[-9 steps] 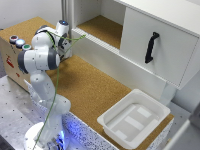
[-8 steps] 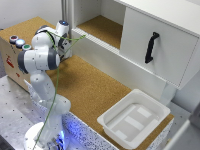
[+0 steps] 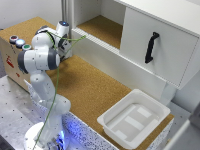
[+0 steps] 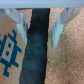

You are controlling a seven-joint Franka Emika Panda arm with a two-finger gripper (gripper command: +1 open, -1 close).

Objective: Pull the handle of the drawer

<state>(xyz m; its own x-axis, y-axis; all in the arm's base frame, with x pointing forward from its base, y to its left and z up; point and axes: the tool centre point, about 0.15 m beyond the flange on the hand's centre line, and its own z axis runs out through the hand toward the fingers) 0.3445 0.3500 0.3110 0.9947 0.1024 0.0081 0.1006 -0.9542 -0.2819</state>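
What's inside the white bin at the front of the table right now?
The white bin looks empty: only its bare moulded floor shows, with raised rectangular panels. The near wall hides a thin strip of floor behind it.

A white plastic tray (image 3: 134, 120) sits on the cork-covered tabletop (image 3: 85, 85), near the corner toward the exterior view's right, its shallow inside ribbed. At the exterior view's left stands a wooden box (image 3: 11, 62) with red print on its side. On top of it are three small round push buttons, reddish, pale blue and green. Below lies a speckled grey floor (image 3: 15, 115).
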